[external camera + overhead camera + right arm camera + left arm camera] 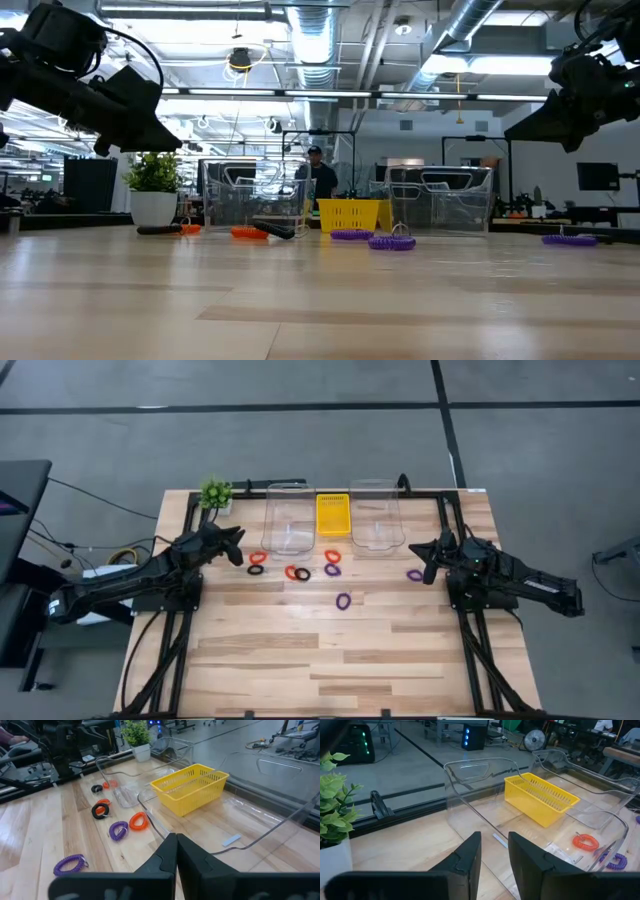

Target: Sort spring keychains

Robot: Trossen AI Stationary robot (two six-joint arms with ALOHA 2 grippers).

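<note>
Several spring keychains lie flat on the wooden table in front of the containers: red-orange [258,557], black [256,570], red-orange [291,572], black [303,573], red-orange [332,556], and purple ones [332,569], [343,601], [414,574]. My left gripper [236,546] hovers open above the table's left side, beside the left clear container [288,520]; its own view shows the gap between its fingers [494,854]. My right gripper [426,557] hovers shut [176,851] at the right side, close to the purple keychain [69,864]. Neither holds anything.
A yellow tray [333,515] stands between the left container and the right clear container [376,518] near the far edge. A small green plant [215,493] sits at the far left corner. Bare wood extends toward the near edge. A person stands in the room beyond [315,170].
</note>
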